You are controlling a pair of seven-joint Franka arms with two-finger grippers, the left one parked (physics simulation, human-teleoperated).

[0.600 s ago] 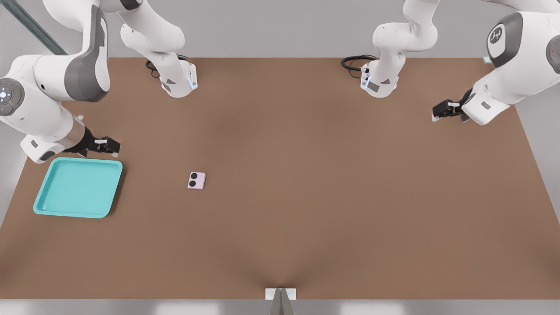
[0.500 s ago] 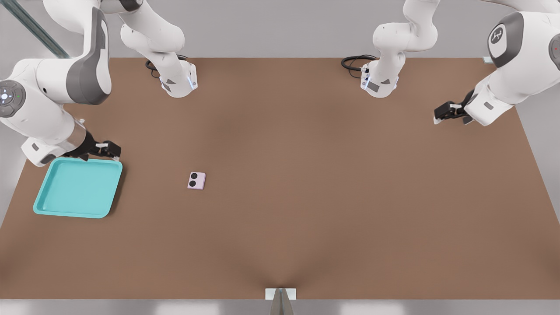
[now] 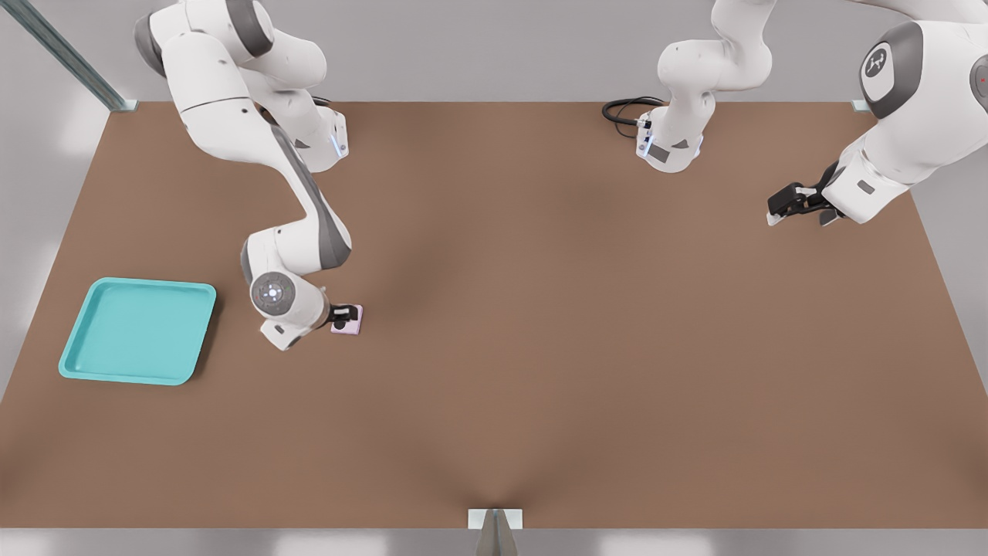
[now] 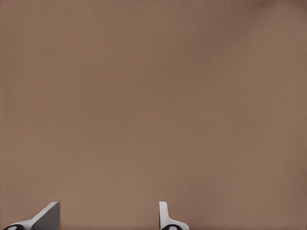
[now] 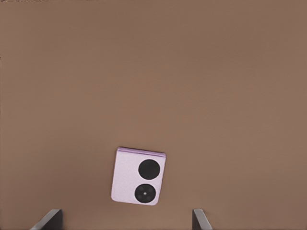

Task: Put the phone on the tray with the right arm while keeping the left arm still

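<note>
- Brown tabletop [image 3: 540, 347] fills the scene, with grey wall behind it.
- Half a second ago the right arm hung over the tray's far edge at the front view's left; now the arm [image 3: 293, 232] has swung across and its gripper [image 3: 345, 314] sits over the phone [image 3: 352, 326].
- Phone lies flat on the table, lenses up, exactly where it was before; it has not been lifted.
- In the right wrist view the phone [image 5: 139, 176] sits between the two fingertips [image 5: 48, 219], which stand spread wide, well clear of its edges, nothing pinched.
- Phone looks off-centre there, nearer one finger, and slightly turned against the jaw line.
- Tray [image 3: 85, 363] rests well apart from the phone, toward the front view's left, with nothing in it.
- My reading: the reach is done and the grasp is next. The gripper likely needs to drop further and close on the thin sides.
- Risk: so flat a phone may slip or be nudged aside as the fingers close.
</note>
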